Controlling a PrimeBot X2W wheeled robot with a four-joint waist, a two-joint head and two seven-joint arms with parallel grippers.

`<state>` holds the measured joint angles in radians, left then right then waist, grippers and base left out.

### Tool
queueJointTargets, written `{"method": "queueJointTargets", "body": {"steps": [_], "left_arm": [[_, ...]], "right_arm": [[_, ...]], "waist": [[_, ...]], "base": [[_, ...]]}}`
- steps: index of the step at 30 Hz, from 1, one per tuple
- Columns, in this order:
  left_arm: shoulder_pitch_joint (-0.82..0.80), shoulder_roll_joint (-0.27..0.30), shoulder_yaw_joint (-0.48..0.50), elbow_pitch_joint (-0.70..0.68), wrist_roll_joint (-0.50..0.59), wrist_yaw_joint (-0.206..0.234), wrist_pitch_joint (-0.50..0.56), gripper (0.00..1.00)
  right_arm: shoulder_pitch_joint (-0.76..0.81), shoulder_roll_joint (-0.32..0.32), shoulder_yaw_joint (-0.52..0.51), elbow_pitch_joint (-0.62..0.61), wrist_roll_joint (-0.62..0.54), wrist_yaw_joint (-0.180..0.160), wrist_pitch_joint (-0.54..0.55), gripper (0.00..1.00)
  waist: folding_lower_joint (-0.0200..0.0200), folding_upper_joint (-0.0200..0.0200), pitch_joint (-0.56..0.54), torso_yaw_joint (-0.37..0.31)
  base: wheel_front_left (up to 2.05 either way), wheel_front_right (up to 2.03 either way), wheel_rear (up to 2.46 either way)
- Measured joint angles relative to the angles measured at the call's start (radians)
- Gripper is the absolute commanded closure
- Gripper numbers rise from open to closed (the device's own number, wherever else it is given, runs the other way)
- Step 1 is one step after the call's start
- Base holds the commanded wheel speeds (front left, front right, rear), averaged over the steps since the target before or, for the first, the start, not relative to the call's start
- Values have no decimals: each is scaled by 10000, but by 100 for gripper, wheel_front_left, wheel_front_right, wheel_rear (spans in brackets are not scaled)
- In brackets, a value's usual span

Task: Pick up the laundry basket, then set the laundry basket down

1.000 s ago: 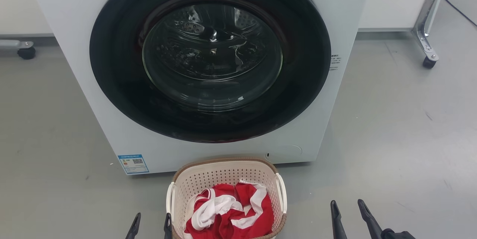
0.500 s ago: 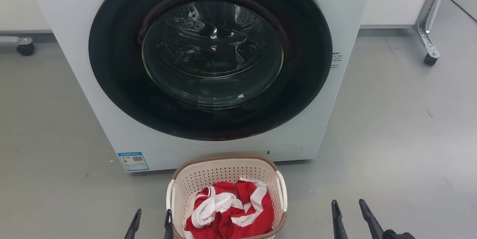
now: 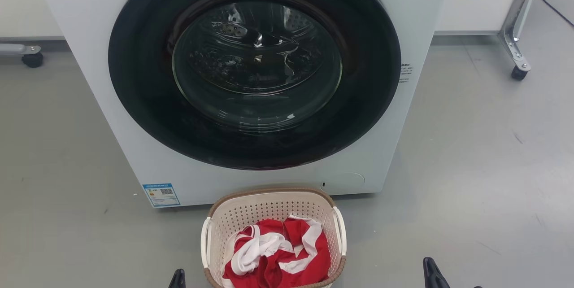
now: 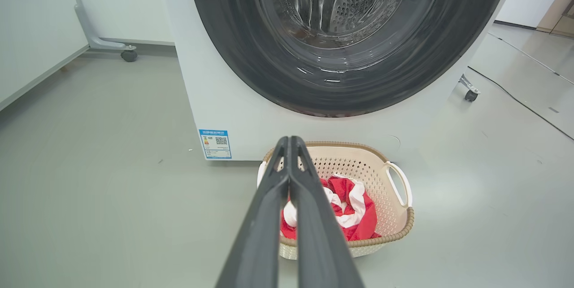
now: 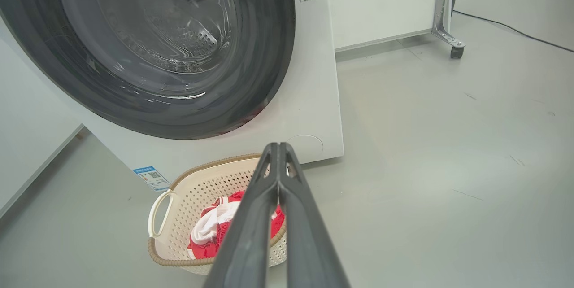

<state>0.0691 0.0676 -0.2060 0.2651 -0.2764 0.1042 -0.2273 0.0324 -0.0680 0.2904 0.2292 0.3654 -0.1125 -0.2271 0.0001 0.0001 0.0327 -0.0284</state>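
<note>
Left wrist view shows the left gripper [image 4: 289,141] with its jaws pressed shut, the two dark fingers meeting along their length and holding nothing. Right wrist view gives the same for the right gripper [image 5: 278,146] — jaws closed and empty.

Beyond the left tips stands the laundry basket [image 4: 358,167], a little to the right of them in that view, its near left side crossed by the fingers but not touched. From the right wrist the basket [image 5: 202,189] lies lower and to the left of the tips, also apart from them.

Seen from the head, the laundry basket [image 3: 269,209] rests on the grey floor [image 3: 471,167] between the two arms: one dark tip of the left gripper [image 3: 178,278] rises near its white left handle [image 3: 205,243], while a tip of the right gripper [image 3: 431,270] is well apart from the right handle [image 3: 342,236]. Neither tip touches it.

A crumpled red and white garment [image 3: 273,256] fills the bottom of the basket. The brown rim at the far side stands just before the base of the white washing machine [image 3: 202,185], under its round dark door [image 3: 255,68], which is closed. A blue sticker [image 3: 161,194] sits low on the machine's front — left of the basket
</note>
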Motion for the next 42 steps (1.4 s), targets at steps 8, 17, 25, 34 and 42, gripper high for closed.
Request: {"method": "queueJointTargets", "body": {"steps": [8,17,25,34,42], "left_arm": [[-53,-25,224,50,-1175,-176,324,100],[-227,-48,527,86,-2510,-384,681,100],[-303,-59,788,111,-3672,-537,1003,100],[-475,-84,1122,140,-5145,-872,1384,100],[-651,-102,1388,161,-6232,-1057,1670,100]], "right_arm": [[-33,21,-334,40,1062,184,330,100],[-126,44,-775,111,2314,426,694,100],[-240,65,-1152,165,3428,606,1009,100],[-426,100,-1622,263,4757,878,1390,100],[-460,127,-1994,330,5843,1057,1662,100]], "waist": [[0,0,-26,22],[0,0,-59,52],[0,0,-87,78],[0,0,-121,109],[0,0,-147,133]], "base": [[0,0,0],[0,0,0],[0,0,0],[0,0,0],[0,0,0]]}}
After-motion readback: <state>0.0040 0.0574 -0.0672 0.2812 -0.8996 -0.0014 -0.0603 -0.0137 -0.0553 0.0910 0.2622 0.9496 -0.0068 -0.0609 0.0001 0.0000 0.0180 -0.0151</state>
